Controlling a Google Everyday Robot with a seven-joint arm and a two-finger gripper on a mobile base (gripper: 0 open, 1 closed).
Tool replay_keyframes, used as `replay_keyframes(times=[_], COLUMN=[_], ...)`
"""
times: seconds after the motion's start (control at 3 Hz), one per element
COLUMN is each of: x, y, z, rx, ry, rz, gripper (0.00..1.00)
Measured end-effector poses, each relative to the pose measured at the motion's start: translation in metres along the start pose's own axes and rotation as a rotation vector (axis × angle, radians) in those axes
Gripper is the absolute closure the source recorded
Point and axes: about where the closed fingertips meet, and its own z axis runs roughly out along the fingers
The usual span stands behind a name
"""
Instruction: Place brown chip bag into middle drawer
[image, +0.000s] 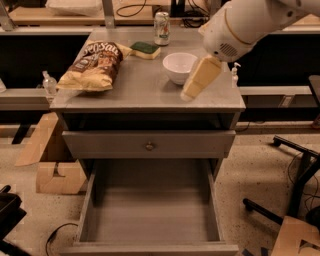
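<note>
The brown chip bag (92, 65) lies flat on the left part of the grey cabinet top (135, 95). Below, the middle drawer (150, 215) is pulled out toward me, and its bare grey floor holds nothing. My gripper (199, 80) hangs on the white arm that reaches in from the upper right. It points down over the right side of the cabinet top, just right of a white bowl (179, 66) and well right of the bag. Nothing is in it.
A green-and-yellow sponge (145, 49) and a drink can (161, 27) stand at the back of the top. The shut drawer with a round knob (149, 146) sits above the open one. Cardboard boxes (50, 160) are at the left, a chair base (295, 195) at the right.
</note>
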Motion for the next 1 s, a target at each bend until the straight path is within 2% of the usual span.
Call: replay_keyframes(times=[0.33, 0.67, 1.0], x=[-0.006, -0.006, -0.015], y=[-0.008, -0.008, -0.022], z=[0.001, 0.001, 0.045], rx=[0.030, 0.029, 0.008], ry=[-0.020, -0.020, -0.056], rz=[-0.001, -0.002, 0.027], gripper=[0.00, 0.00, 0.00])
